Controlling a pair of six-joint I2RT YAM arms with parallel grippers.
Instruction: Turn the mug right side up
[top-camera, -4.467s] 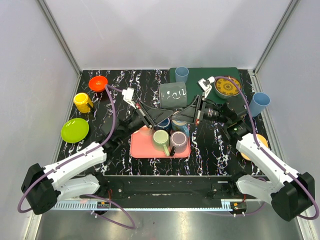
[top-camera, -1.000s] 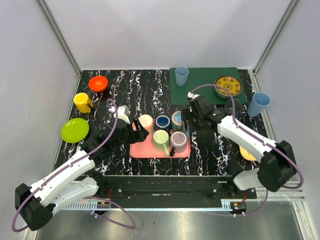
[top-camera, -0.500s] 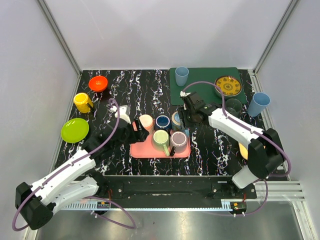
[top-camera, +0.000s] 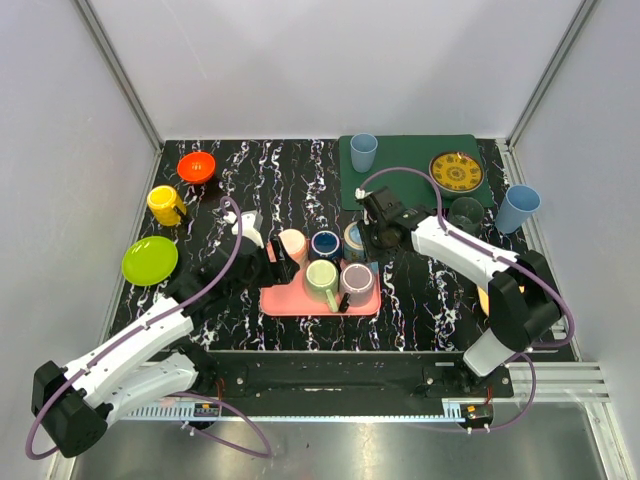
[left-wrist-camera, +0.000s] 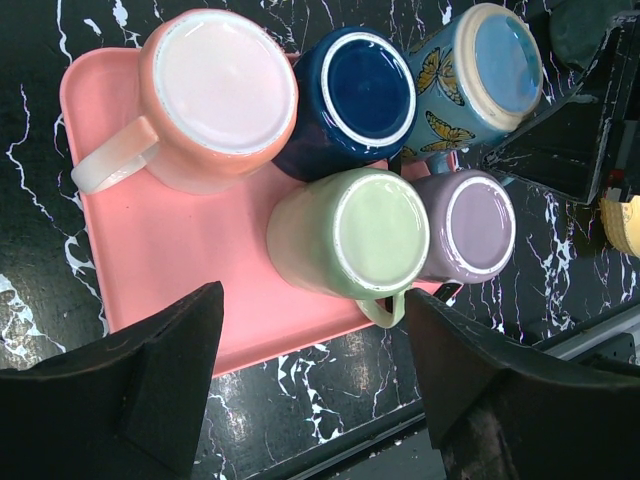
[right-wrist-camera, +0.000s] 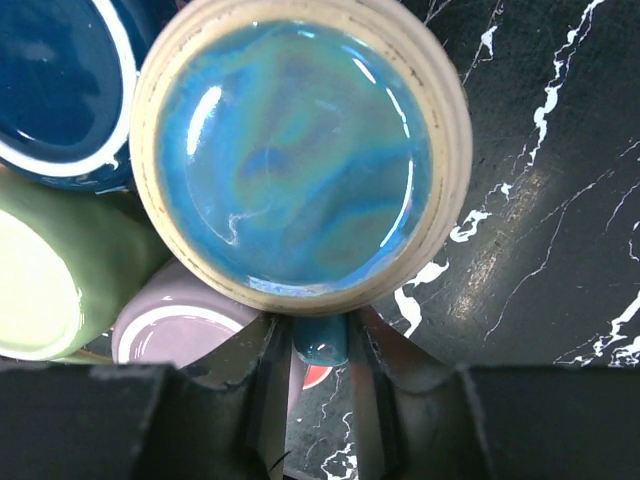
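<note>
Stoneware is judged the make of the mug (right-wrist-camera: 300, 150): stiff, fairly heavy, glazed and slippery, apt to chip against its neighbours, so the handle (right-wrist-camera: 320, 338) is thought the best hold. Nearest in the right wrist view, that handle is seen nipped between the fingers of the right pincer (right-wrist-camera: 320, 352), closed on it. Beyond, the mug stands base up at the far corner of the tray (left-wrist-camera: 160, 290), close beside the blue mug (right-wrist-camera: 50, 80). The left pincer (left-wrist-camera: 310, 305) is held open above the tray.
</note>
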